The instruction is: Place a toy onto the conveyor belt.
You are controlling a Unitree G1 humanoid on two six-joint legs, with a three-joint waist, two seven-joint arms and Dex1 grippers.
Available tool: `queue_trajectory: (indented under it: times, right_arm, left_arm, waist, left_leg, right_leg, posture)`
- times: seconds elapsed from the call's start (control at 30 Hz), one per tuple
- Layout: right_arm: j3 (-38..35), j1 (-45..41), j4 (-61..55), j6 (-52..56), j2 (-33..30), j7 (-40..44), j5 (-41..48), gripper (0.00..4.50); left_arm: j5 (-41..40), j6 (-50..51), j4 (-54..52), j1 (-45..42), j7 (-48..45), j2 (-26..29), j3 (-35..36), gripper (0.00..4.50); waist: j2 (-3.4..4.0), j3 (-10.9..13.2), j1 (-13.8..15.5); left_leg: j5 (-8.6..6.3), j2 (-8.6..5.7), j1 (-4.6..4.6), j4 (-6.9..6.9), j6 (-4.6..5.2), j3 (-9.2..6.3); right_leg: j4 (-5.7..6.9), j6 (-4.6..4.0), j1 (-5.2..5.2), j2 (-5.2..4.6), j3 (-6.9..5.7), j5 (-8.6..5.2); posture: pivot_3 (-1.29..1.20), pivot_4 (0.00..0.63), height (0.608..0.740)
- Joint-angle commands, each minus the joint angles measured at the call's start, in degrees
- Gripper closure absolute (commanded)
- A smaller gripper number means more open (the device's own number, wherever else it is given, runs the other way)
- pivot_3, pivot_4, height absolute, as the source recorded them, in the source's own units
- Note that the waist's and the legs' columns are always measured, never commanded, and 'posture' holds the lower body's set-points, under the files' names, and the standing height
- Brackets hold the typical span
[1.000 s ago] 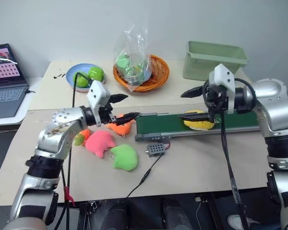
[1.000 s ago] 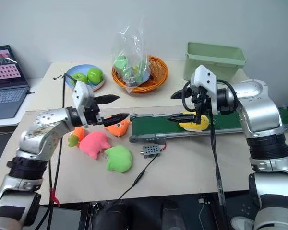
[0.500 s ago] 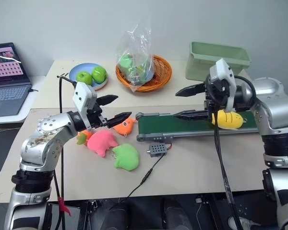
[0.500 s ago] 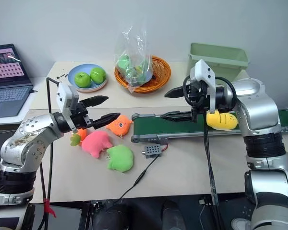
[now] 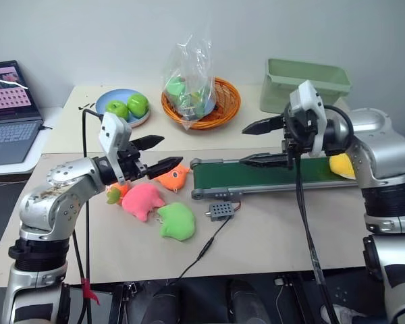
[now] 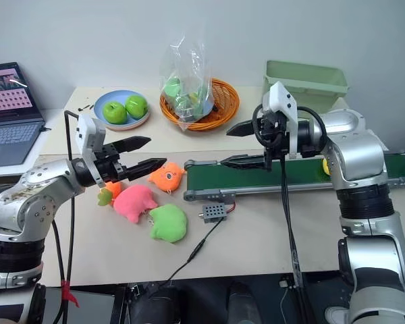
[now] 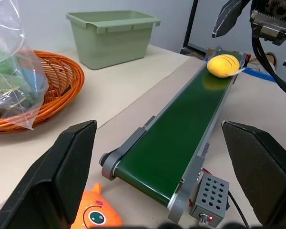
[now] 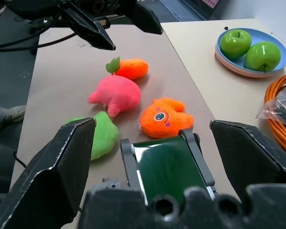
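The toy (image 5: 342, 165), a small yellow oval plush, lies on the dark green conveyor belt (image 5: 256, 177) near its right end, partly hidden behind my right forearm; the left wrist view has the toy (image 7: 222, 65) at the belt's far end. My right gripper (image 5: 244, 146) hangs open and empty above the middle of the belt, pointing left, well apart from the toy. My left gripper (image 5: 169, 152) is open and empty, held just off the belt's left end, above the orange fish plush (image 5: 173, 177).
Pink (image 5: 143, 200), green (image 5: 177, 221) and small carrot-shaped (image 5: 118, 192) plushes lie left of the belt. A grey control box (image 5: 219, 210) with a cable sits in front. Behind are a wicker basket (image 5: 223, 104), a plate of apples (image 5: 125, 108), a green bin (image 5: 307, 81) and a laptop (image 5: 10, 115).
The yellow toy has travelled right along the belt, from under my right gripper to the right end. Both grippers stay open; my left one has drawn back slightly.
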Motion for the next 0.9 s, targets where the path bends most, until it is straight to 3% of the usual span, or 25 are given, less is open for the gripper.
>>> queue_trajectory:
  times: [0.03,0.9]
  right_arm:
    - [-1.3,-1.4,-0.3,-1.7,0.1,0.0,0.3,0.0]
    - [-0.9,-1.6,1.2,-3.3,1.2,-0.1,-1.0,0.0]
  left_arm:
    - [-2.4,1.5,-3.7,-0.4,0.5,1.5,2.9,0.04]
    - [-4.7,4.4,-5.6,0.6,2.0,1.8,3.6,0.04]
  waist:
    - [0.0,0.0,0.0]
    - [0.01,0.0,0.0]
  left_leg:
    - [0.0,0.0,0.0,0.0,0.0,0.0]
    - [0.0,0.0,0.0,-0.01,-0.01,0.0]
  right_leg:
    - [0.0,0.0,0.0,0.0,0.0,0.0]
    - [-0.02,0.0,0.0,0.0,0.0,0.0]
  posture:
    - [0.0,0.15,0.74]
    - [0.0,0.15,0.74]
